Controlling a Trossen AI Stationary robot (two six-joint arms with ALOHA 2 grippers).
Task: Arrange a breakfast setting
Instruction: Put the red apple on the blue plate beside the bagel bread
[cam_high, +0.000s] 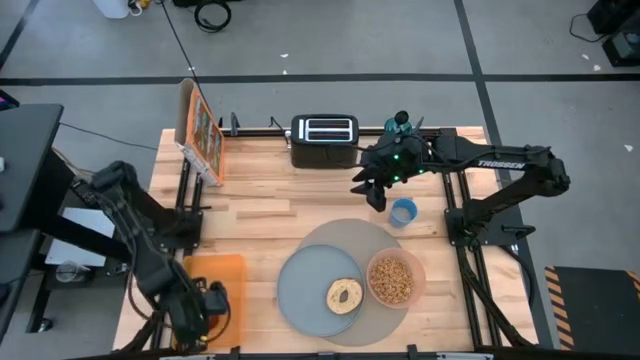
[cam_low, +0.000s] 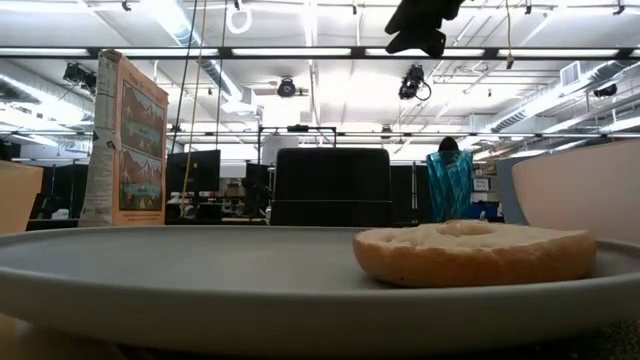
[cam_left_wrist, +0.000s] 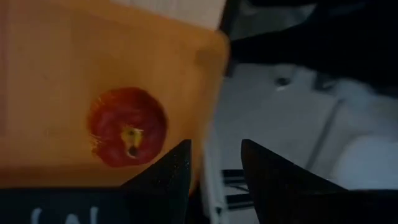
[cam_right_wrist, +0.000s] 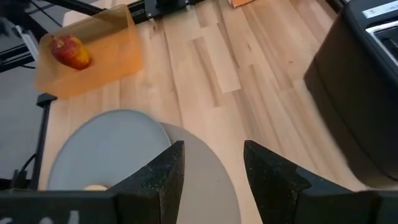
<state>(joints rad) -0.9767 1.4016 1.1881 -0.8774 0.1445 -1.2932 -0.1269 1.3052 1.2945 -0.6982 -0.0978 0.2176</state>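
High view: mat (cam_high: 352, 240) lies front centre with plate (cam_high: 312, 287) on it, bagel (cam_high: 345, 296) on the plate, bowl (cam_high: 395, 279) of cereal just beside, so the setting is mostly built. Cup (cam_high: 403, 211) sits off the mat's far edge, right gripper (cam_high: 372, 192) beside it, fingers apart, empty. Toaster (cam_high: 324, 141) and cereal box (cam_high: 203, 130) stand behind. Low view: bagel (cam_low: 474, 253) close up on the plate (cam_low: 200, 265), cup (cam_low: 449, 185) behind. Left wrist view: left gripper (cam_left_wrist: 214, 163) over the orange tray (cam_left_wrist: 93, 56), fingers apart, empty, apple (cam_left_wrist: 127, 126) below; likely next pick. Right wrist view: apple (cam_right_wrist: 70, 51) in the tray (cam_right_wrist: 106, 50), well apart from the plate (cam_right_wrist: 106, 149); no spoon visible.
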